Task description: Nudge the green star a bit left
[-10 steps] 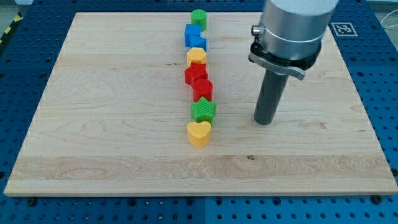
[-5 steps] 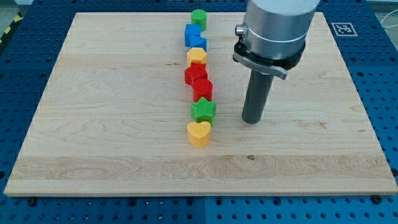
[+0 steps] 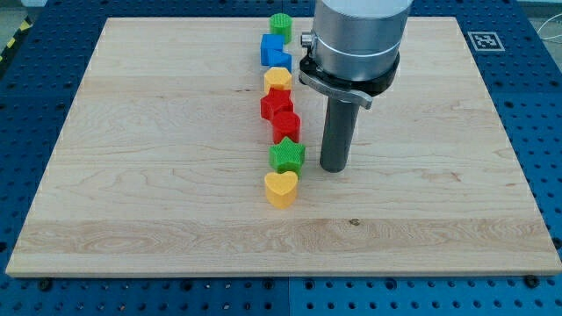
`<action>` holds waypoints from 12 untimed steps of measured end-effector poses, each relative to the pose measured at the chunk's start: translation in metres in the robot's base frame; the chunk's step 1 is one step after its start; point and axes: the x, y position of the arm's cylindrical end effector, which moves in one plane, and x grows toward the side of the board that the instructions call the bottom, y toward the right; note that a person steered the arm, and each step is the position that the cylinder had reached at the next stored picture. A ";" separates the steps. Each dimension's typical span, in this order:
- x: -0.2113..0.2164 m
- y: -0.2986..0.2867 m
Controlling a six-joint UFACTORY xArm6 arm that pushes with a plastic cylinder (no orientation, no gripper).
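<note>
The green star (image 3: 286, 155) lies near the board's middle, in a column of blocks. My tip (image 3: 333, 168) stands on the board just to the star's right, a small gap away, not touching it. A yellow heart (image 3: 281, 188) sits right below the star. A red block (image 3: 286, 125) sits right above the star, touching it.
Further up the column are another red block (image 3: 275, 104), a yellow block (image 3: 277, 80), two blue blocks (image 3: 275, 51) and a green round block (image 3: 280, 25) near the view's top. The wooden board (image 3: 132, 158) lies on a blue perforated table.
My tip has slid left toward the green star, closing most of the gap. No block has moved.
</note>
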 end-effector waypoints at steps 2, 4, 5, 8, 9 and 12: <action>0.000 0.000; -0.008 -0.009; -0.006 -0.009; -0.002 -0.005; -0.002 -0.013; -0.002 -0.022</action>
